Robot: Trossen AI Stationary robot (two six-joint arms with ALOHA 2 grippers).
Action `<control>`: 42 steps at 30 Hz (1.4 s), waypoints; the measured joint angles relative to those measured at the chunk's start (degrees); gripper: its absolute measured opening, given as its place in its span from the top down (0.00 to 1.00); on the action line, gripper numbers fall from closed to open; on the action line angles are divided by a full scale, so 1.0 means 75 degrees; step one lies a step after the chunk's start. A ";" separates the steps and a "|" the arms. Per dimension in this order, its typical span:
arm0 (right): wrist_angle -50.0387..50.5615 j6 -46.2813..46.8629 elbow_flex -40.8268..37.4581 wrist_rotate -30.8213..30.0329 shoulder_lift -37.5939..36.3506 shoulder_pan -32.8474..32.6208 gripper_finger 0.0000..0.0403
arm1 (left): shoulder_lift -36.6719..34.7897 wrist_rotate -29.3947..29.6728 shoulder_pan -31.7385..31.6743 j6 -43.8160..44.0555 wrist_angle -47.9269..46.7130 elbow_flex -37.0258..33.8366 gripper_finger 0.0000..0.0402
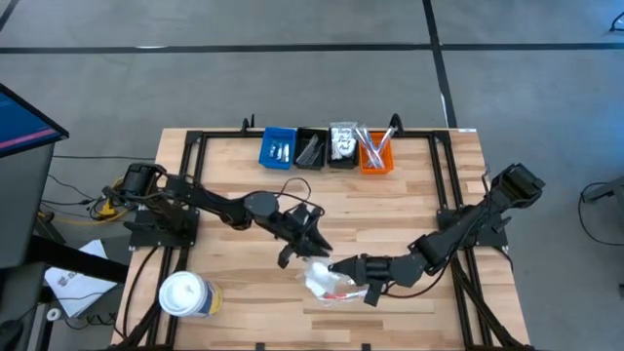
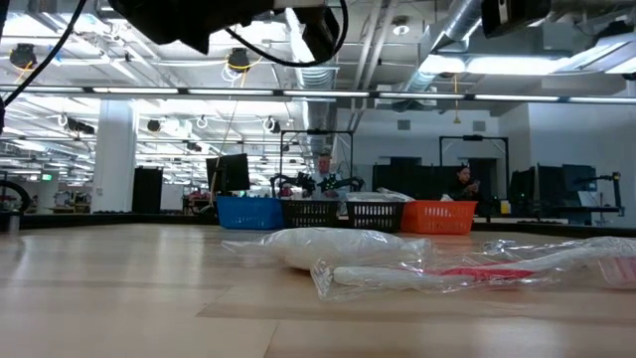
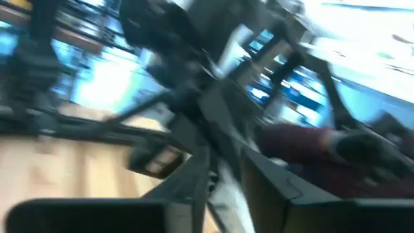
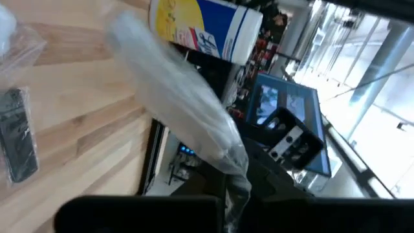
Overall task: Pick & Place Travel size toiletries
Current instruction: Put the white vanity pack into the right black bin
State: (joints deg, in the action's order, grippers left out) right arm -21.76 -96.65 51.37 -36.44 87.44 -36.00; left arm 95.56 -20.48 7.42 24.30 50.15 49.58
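Note:
A heap of travel size toiletries (image 1: 327, 283) lies on the table near its front: a white packet (image 2: 328, 246) and a clear sachet with a red stick (image 2: 447, 273). Above the heap my right gripper (image 1: 338, 265) is shut on a clear plastic sachet (image 4: 174, 90). My left gripper (image 1: 307, 246) faces it from the left, its fingers slightly open. The left wrist view is blurred. A pale strip (image 3: 223, 184) shows between the left fingers; whether they touch it I cannot tell. My right gripper pinches one end of the clear sachet (image 4: 234, 165) between its two fingers. The fingers come nearly level from the table's right. The sachet sticks out beyond the fingertips toward the left gripper, lifted clear of the table.
Several small bins stand in a row at the far edge, from blue (image 1: 278, 147) to orange (image 1: 376, 156). A white tub with a yellow label (image 1: 185, 295) stands at the near left. A black comb in a sachet (image 4: 16, 142) lies on the wood.

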 joint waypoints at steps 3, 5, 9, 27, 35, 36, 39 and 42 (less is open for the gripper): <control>-0.0001 0.0230 0.0000 -0.0173 0.0000 -0.0068 0.99 | -0.0245 0.0790 0.0002 -0.0206 -0.0037 -0.0015 0.70; 0.0012 0.0402 0.0000 -0.0235 0.0000 -0.0113 0.99 | -0.0454 0.1284 0.0044 -0.0375 -0.0018 -0.0090 0.64; -0.0009 0.0747 0.0000 -0.0593 0.0000 -0.0163 1.00 | -0.0740 0.1731 0.0169 -0.0616 -0.0228 -0.0368 0.54; 0.0111 0.5096 0.0000 -0.1355 -0.0076 0.0788 1.00 | -0.1574 0.4991 0.1181 -0.3217 -0.0228 -0.0845 0.53; 0.0757 0.7804 0.0010 -0.1329 -0.0329 0.1719 1.00 | -0.1575 0.5947 0.1376 -0.3778 -0.0243 -0.0844 0.53; 0.1011 0.8241 0.0002 -0.1329 -0.0406 0.1876 1.00 | -0.1575 0.6102 0.1417 -0.3839 -0.0256 -0.0842 0.53; 0.1844 0.9622 0.0003 -0.1194 -0.0747 0.2419 1.00 | -0.1573 0.6788 0.1525 -0.4165 -0.0504 -0.0842 0.53; 0.2870 1.1141 0.0003 -0.0463 -0.1093 0.3084 1.00 | -0.1573 0.7495 0.1582 -0.4496 -0.0849 -0.0842 0.53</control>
State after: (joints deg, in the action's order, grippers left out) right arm -0.23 -13.10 51.40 -39.92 79.24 -12.87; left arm 83.77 35.73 19.29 -9.42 43.79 43.27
